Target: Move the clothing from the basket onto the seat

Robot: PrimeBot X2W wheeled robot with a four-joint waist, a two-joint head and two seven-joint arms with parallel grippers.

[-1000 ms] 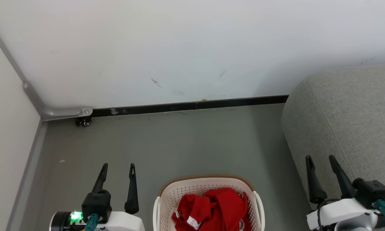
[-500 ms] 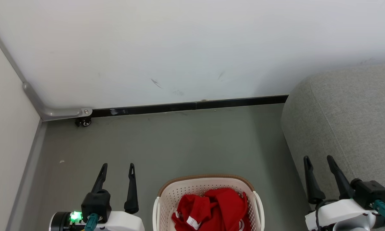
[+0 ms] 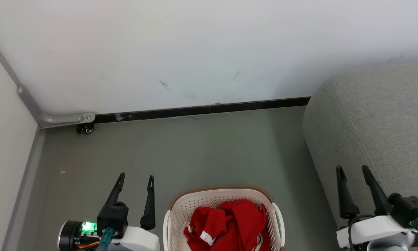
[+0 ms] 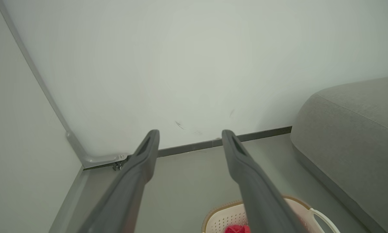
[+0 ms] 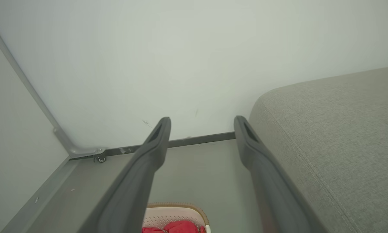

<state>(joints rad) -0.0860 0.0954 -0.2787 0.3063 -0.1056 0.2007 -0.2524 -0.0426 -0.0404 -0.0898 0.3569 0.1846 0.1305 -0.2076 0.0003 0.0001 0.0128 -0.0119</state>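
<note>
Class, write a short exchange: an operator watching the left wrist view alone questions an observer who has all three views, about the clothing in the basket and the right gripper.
Operator: I catch a scrap of the clothing in the basket. How much is there?
Observer: The head view shows a crumpled red heap with white trim, covering most of the basket's inside.
Operator: Where is the right gripper?
Observer: It is open and empty, close by the seat, off to the basket's right and apart from it.
</note>
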